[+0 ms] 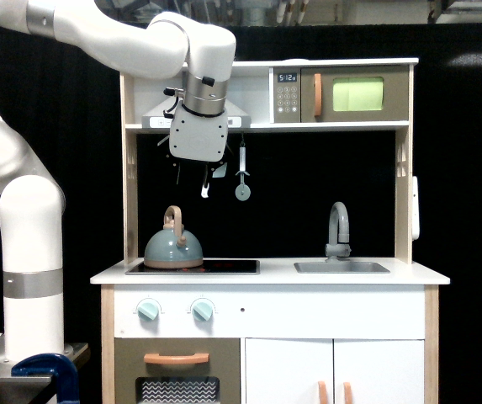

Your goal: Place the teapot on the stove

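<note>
Pale blue-grey and dome-shaped, the teapot (173, 247) is sitting upright on the stove (193, 267), toward that panel's end on the exterior view's left. Its tan arched handle is standing up over the rounded body, and a tan rim is ringing its base. The stove is showing as a thin, flat black slab with a faint red glow on its surface, set flush into the smooth white tabletop (270, 275).

High above and slightly to the exterior view's right of the teapot, the gripper (192, 182) is hanging well clear of it, holding nothing, its thin dark fingers (205, 188) pointing downward with a gap showing between them. Its boxy white housing is joining a glossy, rounded white arm (97, 34) with a metallic band at the wrist.

Further to the exterior view's right, a curved grey faucet (338, 229) is rising over a shallow grey sink (341, 267). A small utensil (242, 175) is dangling from the shelf (266, 126), just beside the gripper.
</note>
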Robot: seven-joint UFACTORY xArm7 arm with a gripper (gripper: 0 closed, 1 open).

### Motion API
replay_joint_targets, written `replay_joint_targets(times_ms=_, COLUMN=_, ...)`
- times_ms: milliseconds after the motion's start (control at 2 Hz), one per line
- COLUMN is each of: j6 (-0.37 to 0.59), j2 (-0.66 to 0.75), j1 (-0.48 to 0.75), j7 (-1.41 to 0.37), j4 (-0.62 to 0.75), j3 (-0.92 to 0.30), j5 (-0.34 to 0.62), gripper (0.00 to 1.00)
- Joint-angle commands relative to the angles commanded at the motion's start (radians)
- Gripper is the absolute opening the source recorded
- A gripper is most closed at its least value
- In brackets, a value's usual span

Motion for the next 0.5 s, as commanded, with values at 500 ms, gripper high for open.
replay_joint_targets(times_ms=500, j6=0.015, j2=0.026, j1=0.009, j7=-0.015, j4=0.033, j3=-0.034, j5=-0.016, gripper=1.00)
